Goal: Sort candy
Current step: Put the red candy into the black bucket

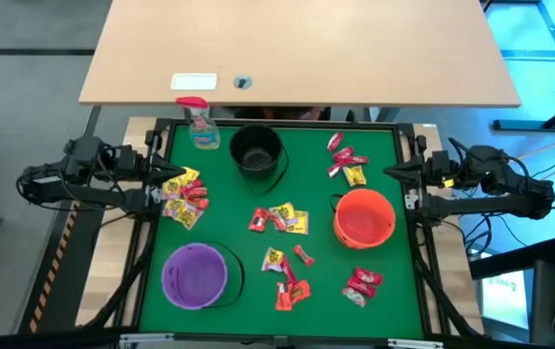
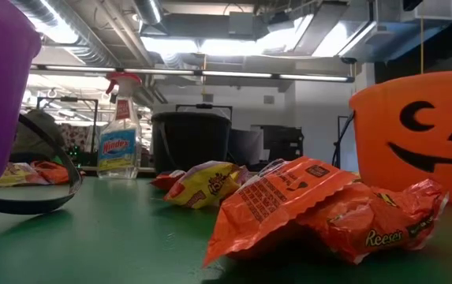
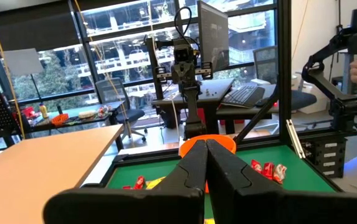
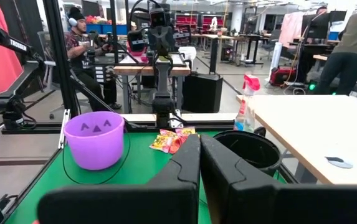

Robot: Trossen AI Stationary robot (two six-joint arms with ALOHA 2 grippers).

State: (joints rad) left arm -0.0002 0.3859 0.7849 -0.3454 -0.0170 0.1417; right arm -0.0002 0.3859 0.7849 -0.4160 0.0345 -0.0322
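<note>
Left claw [image 3: 206, 163] shut; orange bucket [image 3: 198, 145] behind.

the left gripper [image 1: 157, 176] rests at the table's left edge, its shut fingertips high above a candy pile's edge; the right gripper [image 1: 400, 174] sits opposite, the pumpkin bucket [image 1: 363, 216] near its fingers, the spray bottle [image 1: 200, 123] well beyond.

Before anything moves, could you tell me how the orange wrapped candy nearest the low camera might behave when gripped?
The orange candy packet looks crinkled and thin, so it would probably flex and crumple. Its glossy wrapper may slip between fingers. Lying flat on the green mat, it seems unlikely to roll.
</note>
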